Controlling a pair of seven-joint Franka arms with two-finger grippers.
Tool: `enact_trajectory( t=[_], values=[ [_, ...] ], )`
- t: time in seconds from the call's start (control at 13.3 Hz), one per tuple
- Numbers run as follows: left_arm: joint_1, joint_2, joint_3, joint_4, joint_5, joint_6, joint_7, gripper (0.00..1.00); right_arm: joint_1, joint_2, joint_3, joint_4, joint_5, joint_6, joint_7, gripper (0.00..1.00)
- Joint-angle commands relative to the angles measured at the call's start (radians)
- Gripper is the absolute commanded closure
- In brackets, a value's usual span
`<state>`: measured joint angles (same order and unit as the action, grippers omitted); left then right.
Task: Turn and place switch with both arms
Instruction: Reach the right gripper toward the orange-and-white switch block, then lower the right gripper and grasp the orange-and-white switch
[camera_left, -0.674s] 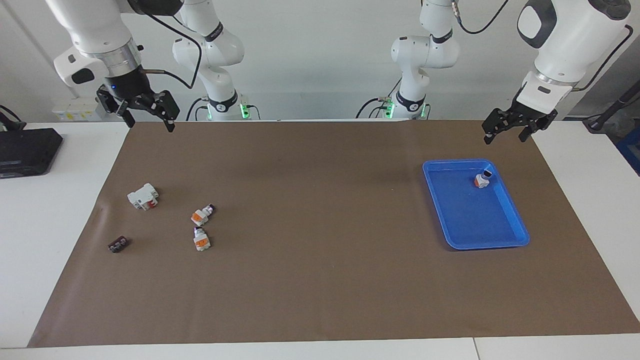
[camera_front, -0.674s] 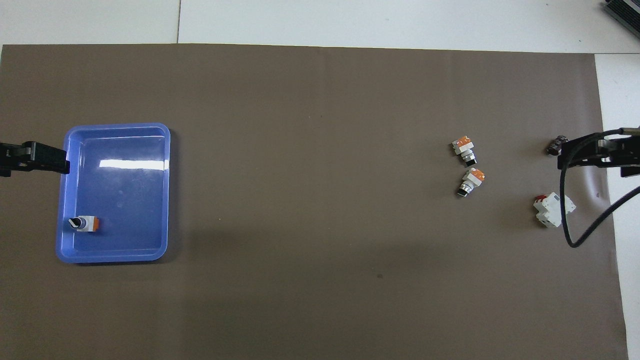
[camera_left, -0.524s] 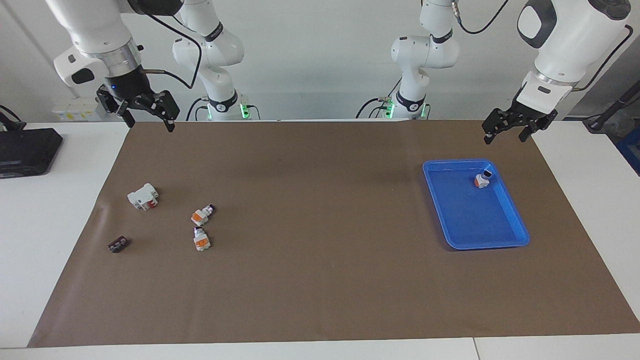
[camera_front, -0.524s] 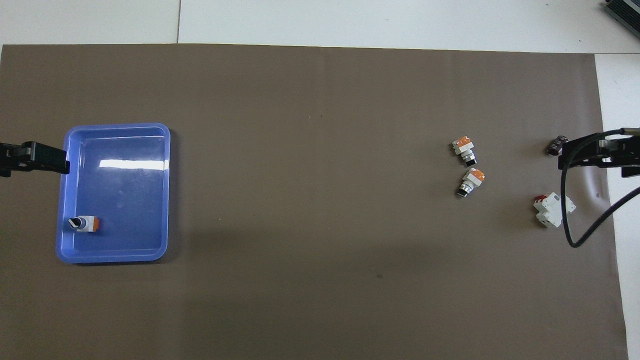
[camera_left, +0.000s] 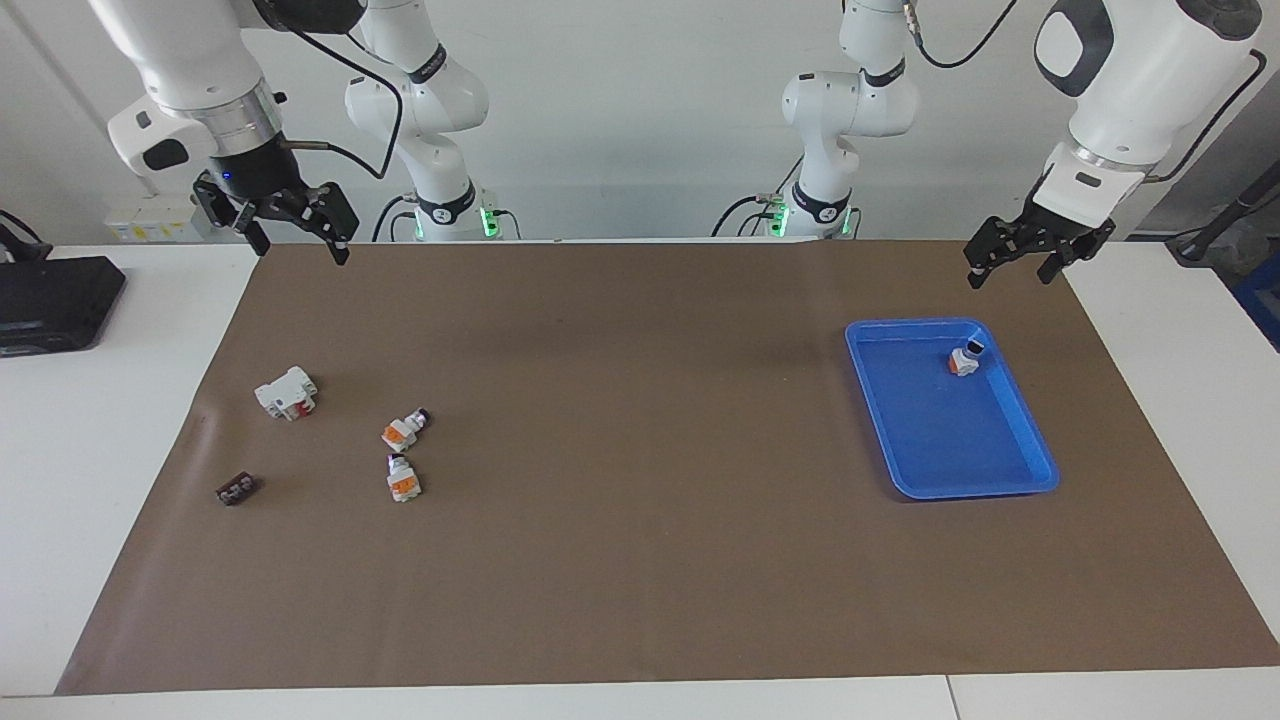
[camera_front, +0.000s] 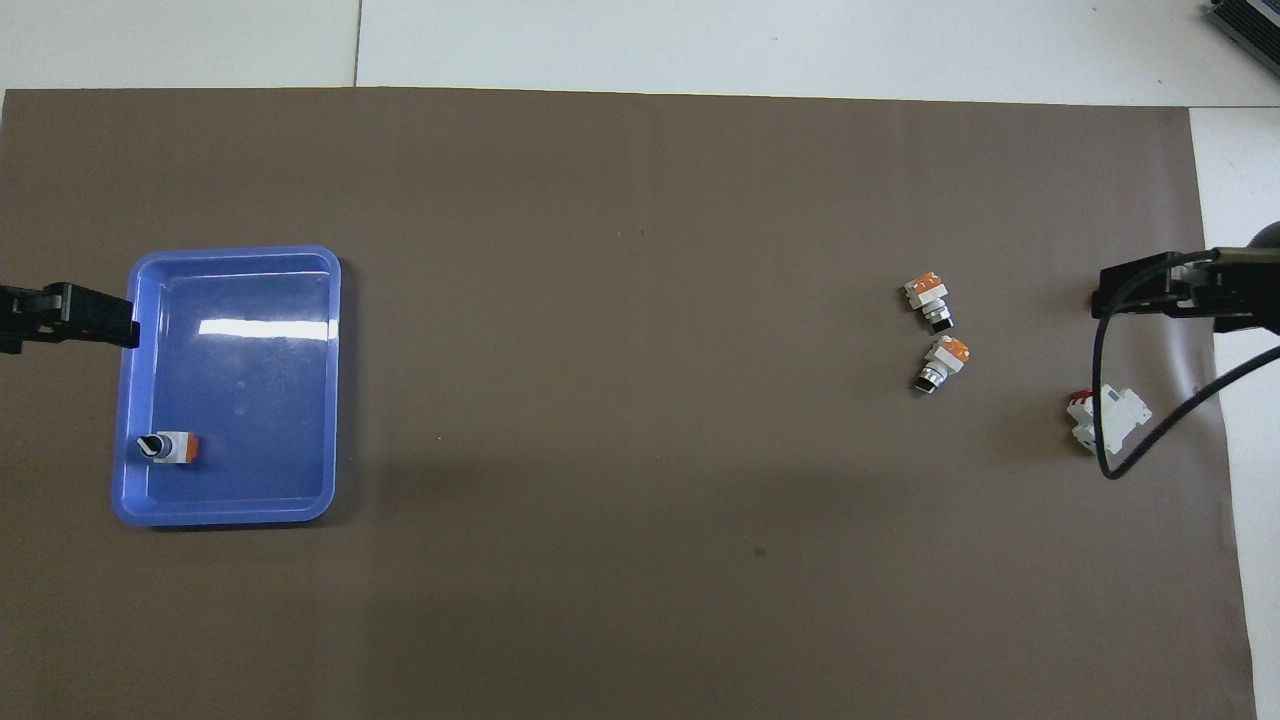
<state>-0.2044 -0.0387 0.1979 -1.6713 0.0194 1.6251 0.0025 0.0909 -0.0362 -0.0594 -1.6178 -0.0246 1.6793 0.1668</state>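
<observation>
While both our grippers, left (camera_left: 1012, 262) and right (camera_left: 290, 228), hover empty with fingers wide, two switches (camera_left: 404, 430) lie close together on the tabletop; we risk nudging the neighbour (camera_left: 402, 478).

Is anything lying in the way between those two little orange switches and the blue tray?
Nothing visible does. From the two switches on the mat to the blue tray, where one switch already lies, only bare brown mat shows.
</observation>
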Motion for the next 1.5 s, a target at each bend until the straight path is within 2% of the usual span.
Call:
enact_trajectory(
  t=[0.0,0.37,0.6,0.82,1.42],
  values=[
    [-0.001,-0.02,0.0,-0.016,0.017,-0.007,0.001,0.0,-0.019,-0.06,0.001,-0.242,0.017,0.237,0.011,0.0],
    [-0.001,-0.018,0.0,-0.018,0.017,-0.007,0.001,0.0,-0.043,0.06,0.001,-0.342,0.018,0.348,0.201,0.0],
    [-0.006,-0.02,-0.003,-0.018,0.017,-0.007,0.001,0.0,-0.056,0.146,0.001,-0.45,0.066,0.508,0.301,0.0],
    [-0.003,-0.02,0.0,-0.015,0.017,0.002,0.004,0.0,-0.062,0.162,0.0,-0.54,0.098,0.603,0.306,0.0],
    [-0.001,-0.021,0.0,-0.016,0.017,0.002,0.008,0.0,-0.046,0.268,0.003,-0.53,0.17,0.755,0.41,0.0]
  ],
)
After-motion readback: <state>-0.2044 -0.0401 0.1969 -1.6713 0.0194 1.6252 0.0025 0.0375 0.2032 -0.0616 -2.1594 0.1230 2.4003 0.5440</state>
